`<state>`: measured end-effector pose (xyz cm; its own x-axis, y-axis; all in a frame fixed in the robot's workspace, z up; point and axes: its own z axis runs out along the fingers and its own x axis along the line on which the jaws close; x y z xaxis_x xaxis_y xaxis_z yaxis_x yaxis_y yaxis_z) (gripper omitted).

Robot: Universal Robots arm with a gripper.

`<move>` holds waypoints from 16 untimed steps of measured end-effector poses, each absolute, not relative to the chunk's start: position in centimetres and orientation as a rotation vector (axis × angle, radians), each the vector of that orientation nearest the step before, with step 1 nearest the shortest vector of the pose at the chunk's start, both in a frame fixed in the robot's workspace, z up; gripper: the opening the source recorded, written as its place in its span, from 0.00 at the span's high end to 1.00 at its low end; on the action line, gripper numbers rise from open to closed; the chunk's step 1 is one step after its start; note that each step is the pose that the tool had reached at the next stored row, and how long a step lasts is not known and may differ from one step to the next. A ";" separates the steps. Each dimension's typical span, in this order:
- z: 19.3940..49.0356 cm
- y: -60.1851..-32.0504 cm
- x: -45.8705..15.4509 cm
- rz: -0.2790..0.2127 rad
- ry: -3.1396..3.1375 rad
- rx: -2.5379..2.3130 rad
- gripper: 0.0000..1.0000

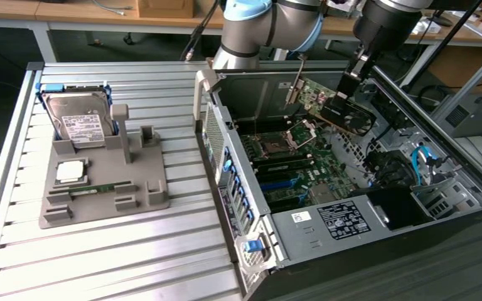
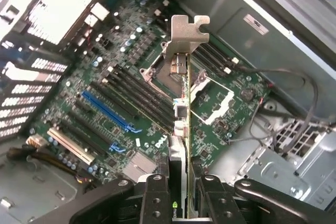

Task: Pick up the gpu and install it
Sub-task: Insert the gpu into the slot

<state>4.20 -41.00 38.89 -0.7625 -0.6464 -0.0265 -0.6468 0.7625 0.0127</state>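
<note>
You're holding the gpu (image 1: 346, 115) clamped in the fingers (image 2: 156, 199) over the motherboard (image 2: 126, 85), pickup done, not yet seated.

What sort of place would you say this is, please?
Probably a robotics lab set up for computer assembly: an open desktop case, a slatted aluminium table with a grey fixture holding a hard drive, and wooden desks behind.
</note>
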 end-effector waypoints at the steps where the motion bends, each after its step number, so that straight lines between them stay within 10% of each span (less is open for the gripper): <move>1: 38.9 -41.0 4.2 0.033 2.921 -1.100 0.73; 16: 38.7 -41.0 4.2 0.038 2.714 -1.548 0.73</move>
<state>4.20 -41.00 38.71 -0.5093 -0.8602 -0.0265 -0.8606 0.5092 0.0126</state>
